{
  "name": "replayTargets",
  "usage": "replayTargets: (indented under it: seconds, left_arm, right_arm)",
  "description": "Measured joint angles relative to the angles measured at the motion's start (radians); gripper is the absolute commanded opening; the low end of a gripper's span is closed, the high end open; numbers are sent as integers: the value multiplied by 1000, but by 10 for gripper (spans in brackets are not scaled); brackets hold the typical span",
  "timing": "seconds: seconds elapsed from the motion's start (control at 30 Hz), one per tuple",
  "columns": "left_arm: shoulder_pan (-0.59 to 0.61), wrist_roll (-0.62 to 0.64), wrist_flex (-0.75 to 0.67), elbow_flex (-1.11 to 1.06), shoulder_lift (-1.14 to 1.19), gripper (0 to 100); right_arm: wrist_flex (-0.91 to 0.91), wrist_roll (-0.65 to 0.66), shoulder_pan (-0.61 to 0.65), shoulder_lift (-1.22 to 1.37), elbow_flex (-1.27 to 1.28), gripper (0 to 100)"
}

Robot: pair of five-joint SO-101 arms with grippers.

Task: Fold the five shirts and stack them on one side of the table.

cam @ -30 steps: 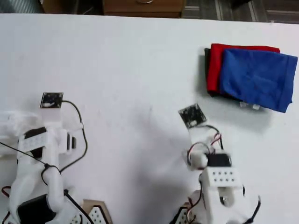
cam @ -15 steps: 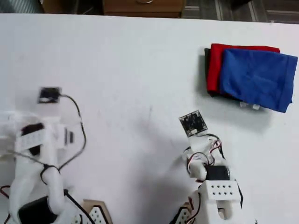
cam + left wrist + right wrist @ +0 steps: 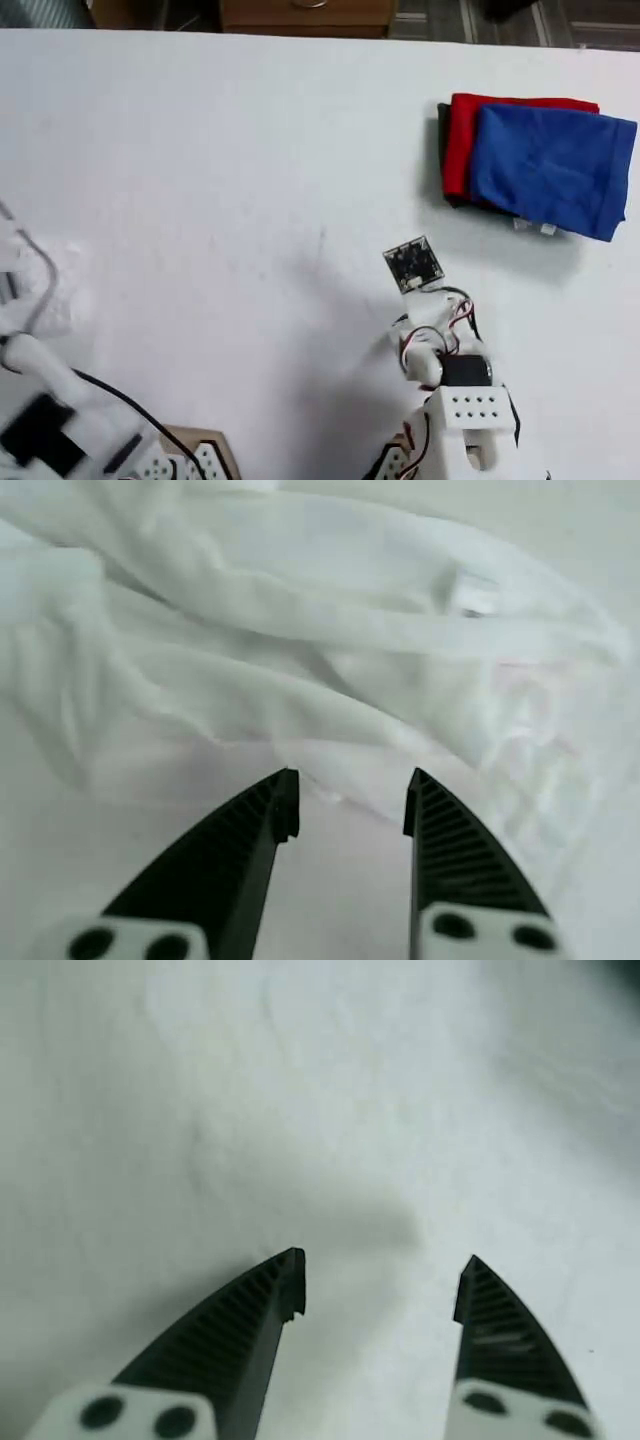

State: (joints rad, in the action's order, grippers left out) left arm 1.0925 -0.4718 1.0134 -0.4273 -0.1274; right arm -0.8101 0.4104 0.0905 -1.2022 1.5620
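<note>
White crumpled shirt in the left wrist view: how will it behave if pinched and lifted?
The thin white crumpled shirt lies in soft folds, so it will likely be floppy and drape rather than hold shape. Its thin cloth looks light, so a push would probably bunch it.

Right arm [image 3: 455,395] sits folded close over its base at the table's near edge, white housing uppermost, loose red and black wiring [image 3: 440,318] looped above the joint. Its wrist camera board [image 3: 413,263] lies at the far end, turned slightly askew. The right gripper [image 3: 384,1280] points down, its two black ribbed fingers [image 3: 240,1320] spread wide with nothing between them. The left arm [image 3: 40,400] is low at the near left corner, partly cut off by the edge of the high view, a black cable [image 3: 105,392] trailing from it. The left gripper [image 3: 350,800] is also parted and empty, its gap narrower than the right's.
</note>
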Motion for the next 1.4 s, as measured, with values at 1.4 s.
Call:
replayTargets:
  seconds: [1.4]
  left_arm:
    - [-281,172,756,1458,690,25]
  right_arm:
    - [0,0,0,-11,6,244]
